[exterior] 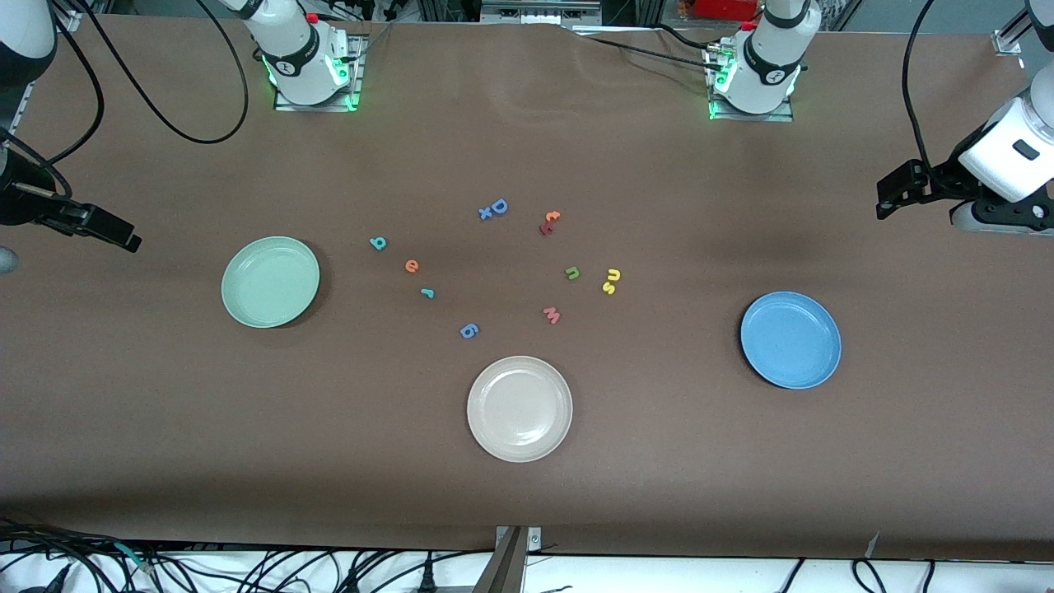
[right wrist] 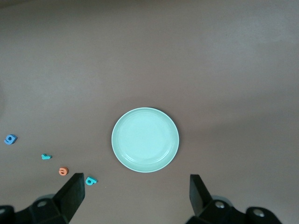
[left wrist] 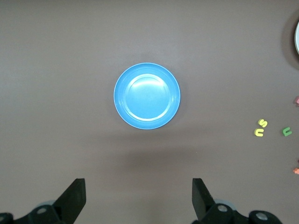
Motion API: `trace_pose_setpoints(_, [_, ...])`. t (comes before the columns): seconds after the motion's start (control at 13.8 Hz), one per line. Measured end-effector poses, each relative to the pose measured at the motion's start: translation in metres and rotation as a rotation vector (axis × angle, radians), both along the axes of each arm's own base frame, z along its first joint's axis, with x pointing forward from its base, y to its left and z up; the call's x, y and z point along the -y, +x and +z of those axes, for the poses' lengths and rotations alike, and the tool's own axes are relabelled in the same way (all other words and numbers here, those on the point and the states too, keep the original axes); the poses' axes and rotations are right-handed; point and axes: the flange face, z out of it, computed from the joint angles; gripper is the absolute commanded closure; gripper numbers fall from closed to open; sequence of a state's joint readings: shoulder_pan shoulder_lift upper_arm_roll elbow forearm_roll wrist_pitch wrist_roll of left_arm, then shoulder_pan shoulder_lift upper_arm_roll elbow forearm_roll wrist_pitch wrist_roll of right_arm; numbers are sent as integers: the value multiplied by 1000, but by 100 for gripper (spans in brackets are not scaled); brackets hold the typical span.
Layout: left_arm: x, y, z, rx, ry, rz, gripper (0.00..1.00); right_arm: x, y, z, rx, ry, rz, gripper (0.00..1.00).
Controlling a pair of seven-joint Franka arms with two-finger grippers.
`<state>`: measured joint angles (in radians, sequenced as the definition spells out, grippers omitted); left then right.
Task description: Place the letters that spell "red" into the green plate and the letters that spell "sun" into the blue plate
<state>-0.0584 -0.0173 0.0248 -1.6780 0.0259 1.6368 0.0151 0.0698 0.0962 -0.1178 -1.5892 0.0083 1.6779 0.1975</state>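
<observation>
Right pincer [exterior: 123, 239] hangs high over the surface's edge at the right arm's end, jaws released and grasping nothing. Its wrist camera looks straight down on the round pale mint-green plate [exterior: 270, 282], which is still bare; judged a waiting pose.

Teal foam "d" [exterior: 378, 242], orange foam "e" [exterior: 412, 265] and teal foam "r" [exterior: 426, 292] lie in a loose line beside that plate, toward mid-surface, handy for this arm. Blue "6" [exterior: 468, 330] and beige-white plate [exterior: 520, 408] sit nearer the front edge; both are decoys.

Olive-green foam "n" [exterior: 572, 273], then yellow foam "u" [exterior: 613, 274] touching yellow foam "s" [exterior: 608, 287], lie on the round mid-blue plate's [exterior: 790, 339] side.

Left pincer [exterior: 889, 193] hovers over the left arm's end, jaws wide, empty. Nothing sorted yet.
</observation>
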Motion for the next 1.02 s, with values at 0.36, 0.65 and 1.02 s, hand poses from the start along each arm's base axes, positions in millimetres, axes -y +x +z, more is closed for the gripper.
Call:
trace_pose_setpoints(0.36, [-6,0,0,1,0,43,0,0,0,0,0,0,0,0])
trace_pose_setpoints(0.65, [-10,0,-1,-4,0,50,0,0,0,0,2,0,0,0])
trace_pose_setpoints(1.02, [-6,0,-1,-5,0,44,0,0,0,0,2,0,0,0])
